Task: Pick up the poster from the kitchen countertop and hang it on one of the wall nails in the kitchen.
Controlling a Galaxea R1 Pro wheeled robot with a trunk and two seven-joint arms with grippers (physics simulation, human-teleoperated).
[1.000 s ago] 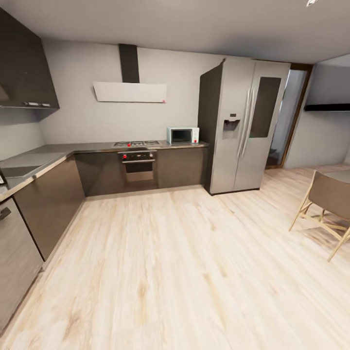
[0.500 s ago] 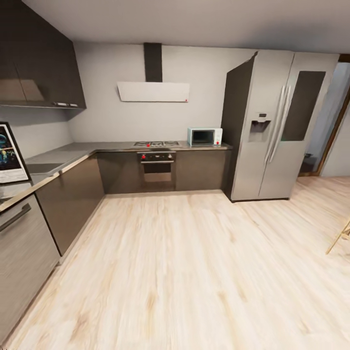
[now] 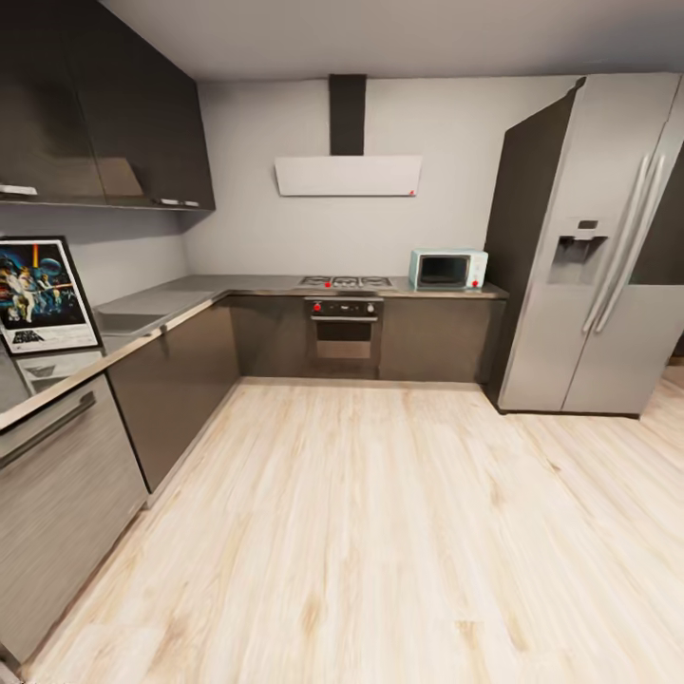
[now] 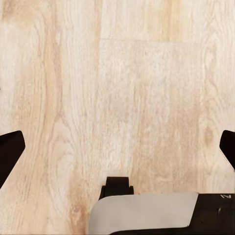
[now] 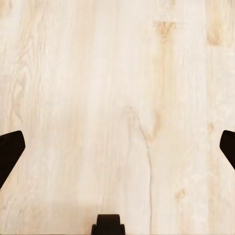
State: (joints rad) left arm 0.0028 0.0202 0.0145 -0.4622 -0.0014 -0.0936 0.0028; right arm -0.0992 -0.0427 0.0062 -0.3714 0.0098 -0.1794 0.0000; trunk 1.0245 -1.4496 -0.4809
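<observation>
Poster (image 3: 40, 296): black-framed, white inner border, standing upright on the grey tabletop (image 3: 161, 304) at the head view's left, leaning back against the wall beneath dark upper cabinets (image 3: 104, 114).

Tabletop: L-shaped, running to a hob (image 3: 345, 281) with oven (image 3: 344, 332) below, and a pale microwave (image 3: 447, 269) beside a steel fridge (image 3: 598, 256).

Left hand (image 4: 117, 152): fingers spread wide, holding nothing, above the light wooden floor (image 3: 380, 532).

Right hand (image 5: 117, 152): fingers spread wide, holding nothing, above floor planks.
</observation>
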